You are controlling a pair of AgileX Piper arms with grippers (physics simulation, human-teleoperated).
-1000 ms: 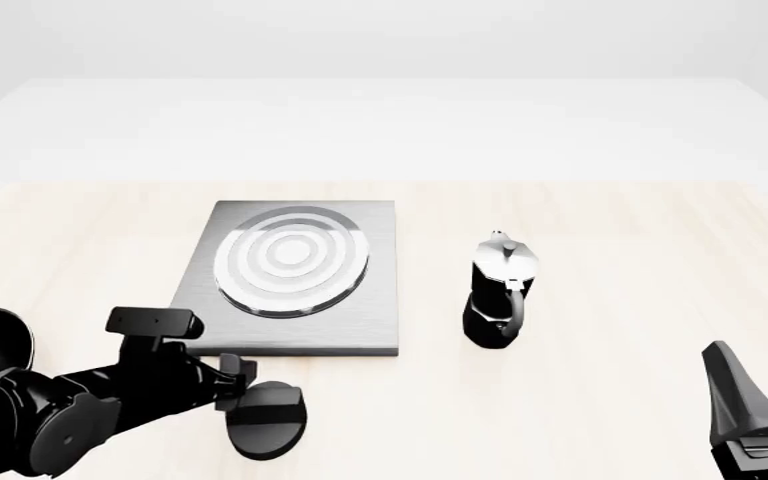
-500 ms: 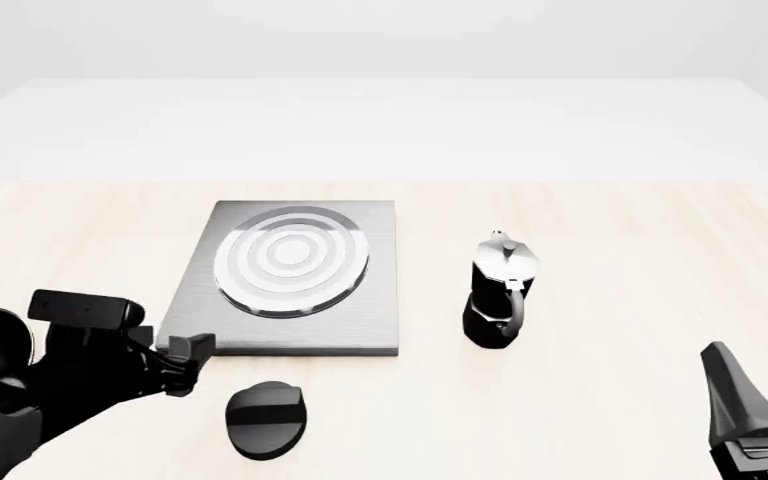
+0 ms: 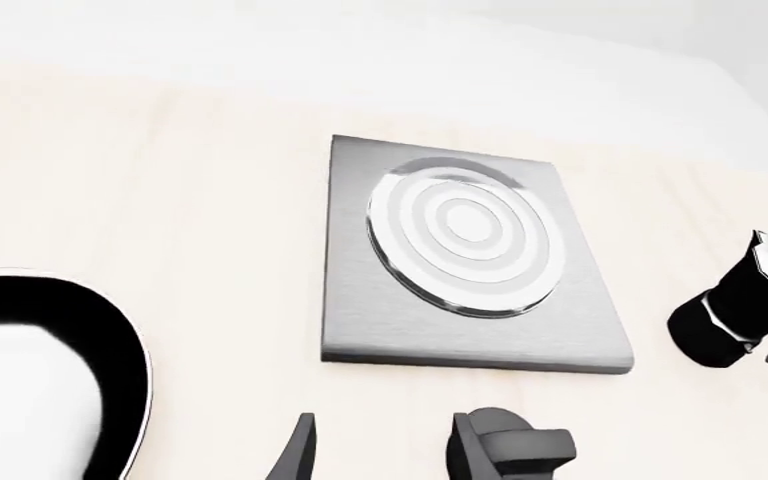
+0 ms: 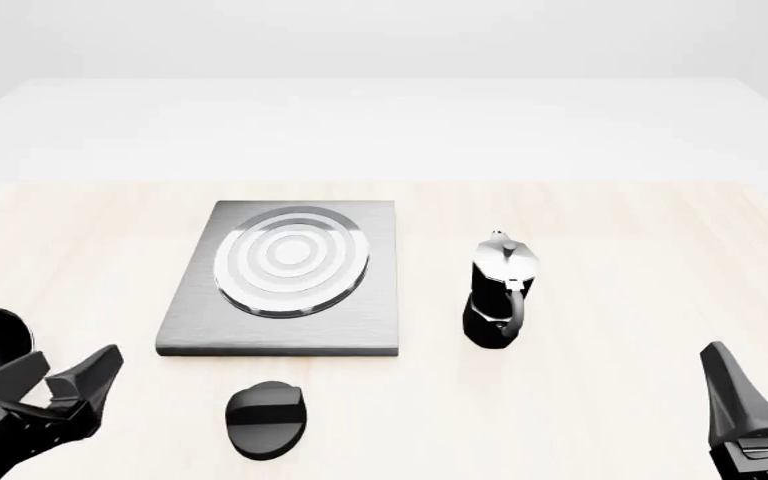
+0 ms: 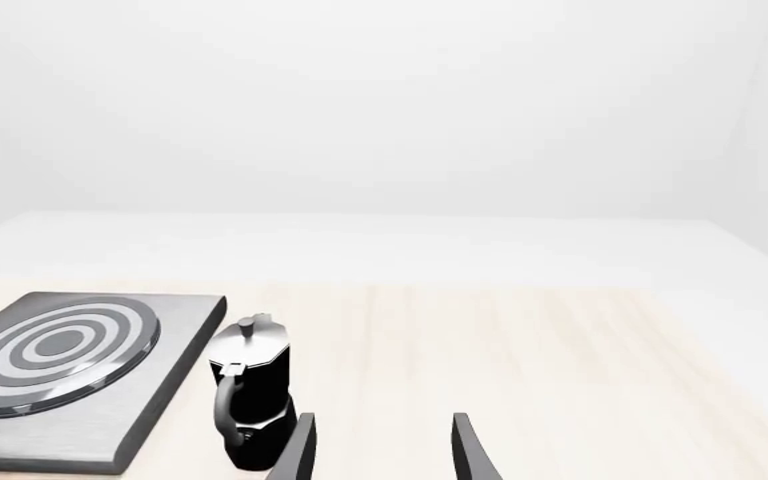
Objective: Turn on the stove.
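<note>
The stove (image 4: 277,285) is a flat grey slab with silver burner rings, left of the table's middle. Its black round ridged knob (image 4: 267,420) lies on the table just in front of it. My left gripper (image 4: 57,380) is open and empty at the lower left, well left of the knob and apart from it. In the left wrist view the stove (image 3: 464,260) lies ahead, and the knob (image 3: 534,452) sits beside one finger of the open gripper (image 3: 384,458). My right gripper (image 4: 764,385) is open and empty at the lower right; it also shows in the right wrist view (image 5: 381,450).
A black-and-silver moka pot (image 4: 500,295) stands upright right of the stove; it also shows in the left wrist view (image 3: 744,310) and the right wrist view (image 5: 251,395). The pale wooden table (image 4: 624,230) meets a white surface behind. A glossy black arm part (image 3: 117,350) fills one corner of the left wrist view.
My left gripper was at the knob a second ago; it has drawn back to the left and down, away from the knob. The right arm has not moved.
</note>
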